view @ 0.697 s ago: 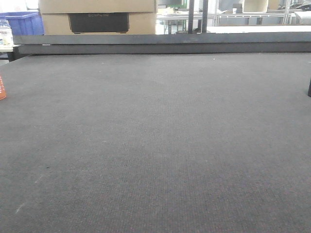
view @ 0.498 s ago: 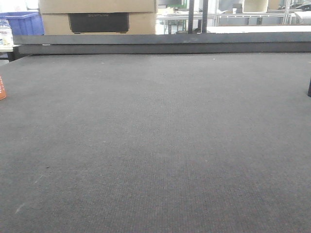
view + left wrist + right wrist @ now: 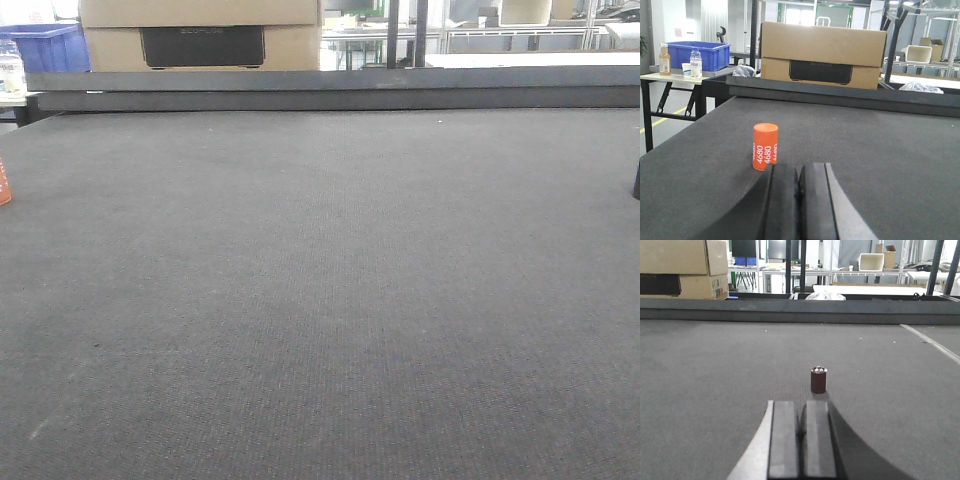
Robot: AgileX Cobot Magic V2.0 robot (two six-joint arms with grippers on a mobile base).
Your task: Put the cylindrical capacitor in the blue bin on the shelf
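1. Left pincer (image 3: pixel 799 172) is pressed together with nothing between its pads, low over the dark desk (image 3: pixel 890 150).
2. Just ahead of it, a touch to the left, an orange can (image 3: pixel 765 146) stands upright with "4680" in white on its side. It's not touching the pincer.
3. Way off to the left, past the desk, a blue crate (image 3: pixel 697 54) sits on a side table, with a clear bottle (image 3: pixel 696 64) in front of it.
4. A cardboard box (image 3: pixel 822 52) sits behind the desk's far edge.
5. Right pincer (image 3: pixel 801 410) is pressed together too, and empty.
6. The capacitor (image 3: pixel 818 379), a small dark-brown cylinder with a metal top, stands upright on the desk. It's just ahead of the right pincer and slightly right of its middle, with a gap between them.
7. The front camera only gets a sliver of the orange can at its left edge. There's a dark sliver at its right edge too, too cut off to tell what it is.
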